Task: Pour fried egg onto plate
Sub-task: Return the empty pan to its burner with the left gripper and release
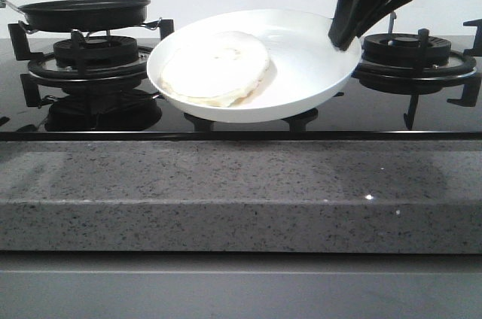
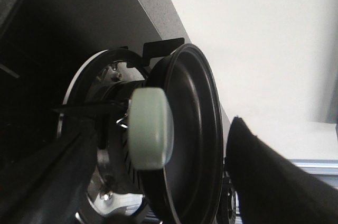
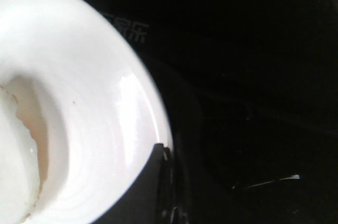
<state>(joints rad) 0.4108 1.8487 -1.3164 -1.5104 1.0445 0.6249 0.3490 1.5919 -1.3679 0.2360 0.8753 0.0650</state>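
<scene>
The right gripper, reaching down from above, pinches the right rim of the plate, held tilted above the stove. The fried egg lies flat left of plate centre. Left gripper's grip cannot be told.

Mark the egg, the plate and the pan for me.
egg (image 1: pixel 215 68), front view, middle of its top.
plate (image 1: pixel 309 52), front view, bare inner surface right of the egg.
pan (image 1: pixel 86 14), front view, its dark side wall.

Black glass hob set in speckled stone counter.
</scene>
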